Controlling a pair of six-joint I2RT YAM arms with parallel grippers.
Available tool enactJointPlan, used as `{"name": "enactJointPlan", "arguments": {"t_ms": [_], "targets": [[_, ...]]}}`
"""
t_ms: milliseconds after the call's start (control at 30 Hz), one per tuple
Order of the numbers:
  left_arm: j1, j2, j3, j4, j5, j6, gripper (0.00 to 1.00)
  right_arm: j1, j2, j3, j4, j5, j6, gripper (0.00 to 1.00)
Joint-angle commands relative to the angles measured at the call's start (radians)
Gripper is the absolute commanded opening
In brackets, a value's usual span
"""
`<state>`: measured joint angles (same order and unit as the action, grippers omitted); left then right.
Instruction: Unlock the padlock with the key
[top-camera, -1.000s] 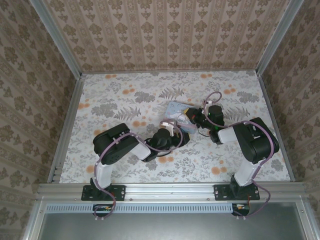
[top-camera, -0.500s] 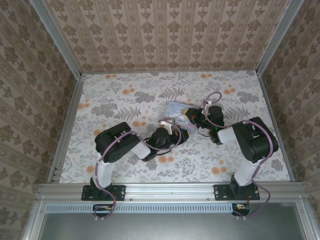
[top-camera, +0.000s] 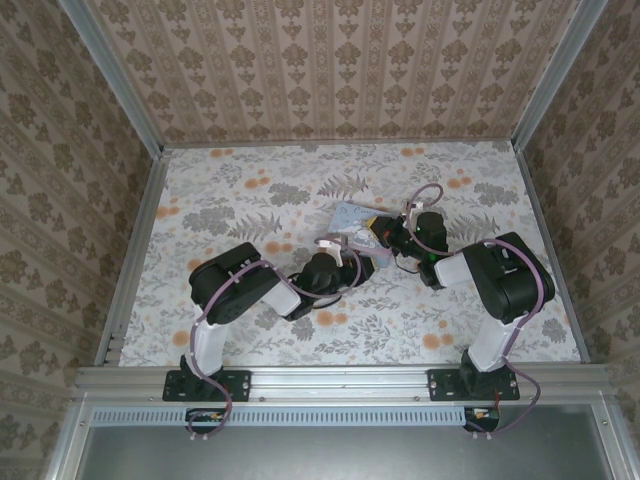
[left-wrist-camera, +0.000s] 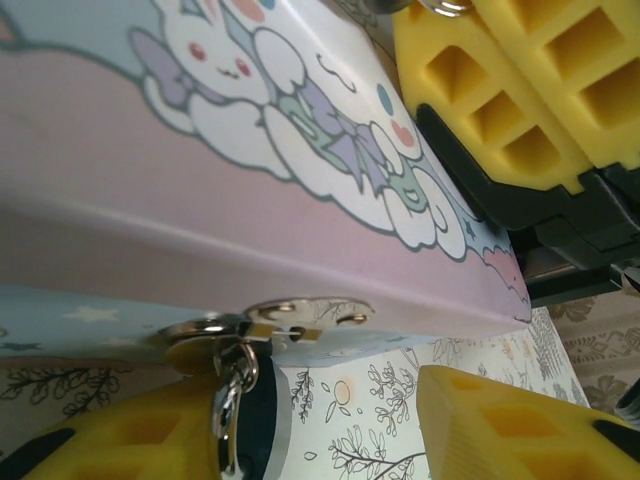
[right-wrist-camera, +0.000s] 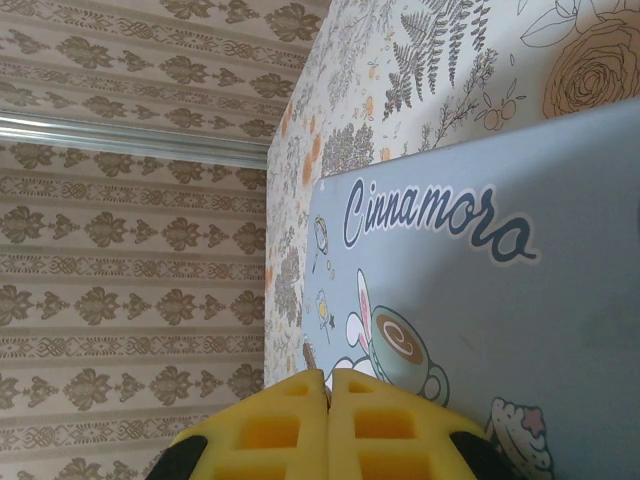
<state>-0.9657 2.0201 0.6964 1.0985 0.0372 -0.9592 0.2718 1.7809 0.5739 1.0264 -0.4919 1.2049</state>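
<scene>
Over the last second I am seeing the left arm creep a little toward the near corner of the Cinnamoroll tin (top-camera: 352, 217) in the top view, while the right arm is not shifting at all. That small move is bringing the left end effector (left-wrist-camera: 330, 432) up under the tin's metal hasp (left-wrist-camera: 300, 314). Its yellow fingers are standing apart. The padlock (left-wrist-camera: 254, 420) is hanging from the hasp in the gap, its dark bluish body lying right against the one finger (left-wrist-camera: 110, 445), while the other is clear of it, so nothing is being gripped yet.

The right end effector (right-wrist-camera: 328, 412) is sitting over the tin's printed lid with its pads pressed together. I am not making out a key between them, so I cannot say whether one is held. The tin is resting on the floral tabletop (top-camera: 230, 190).

I am judging this as the bracing step. Once the padlock is pinched steady, the keyhole can be presented. The lock is looking tiny and free to swing, so closing carelessly may knock it aside.
</scene>
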Motion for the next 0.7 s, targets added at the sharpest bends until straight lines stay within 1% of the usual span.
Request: {"name": "enactJointPlan", "arguments": {"t_ms": [0,233,333,533,667], "targets": [[0.022,0.040,0.002,-0.087,-0.047,-0.015,0.47,0.005,0.048,-0.031,-0.099,-0.014,-0.002,0.00],[0.033,0.044,0.010,-0.104,-0.051,-0.011,0.40,0.004,0.053,-0.038,-0.088,-0.017,0.001,0.00],[0.033,0.047,0.014,-0.111,-0.050,-0.011,0.34,0.003,0.054,-0.039,-0.085,-0.016,0.004,0.00],[0.035,0.052,0.014,-0.114,-0.050,-0.012,0.26,0.002,0.055,-0.041,-0.080,-0.017,0.005,0.00],[0.039,0.053,0.013,-0.117,-0.049,-0.016,0.18,-0.001,0.052,-0.040,-0.080,-0.020,0.004,0.00]]}}
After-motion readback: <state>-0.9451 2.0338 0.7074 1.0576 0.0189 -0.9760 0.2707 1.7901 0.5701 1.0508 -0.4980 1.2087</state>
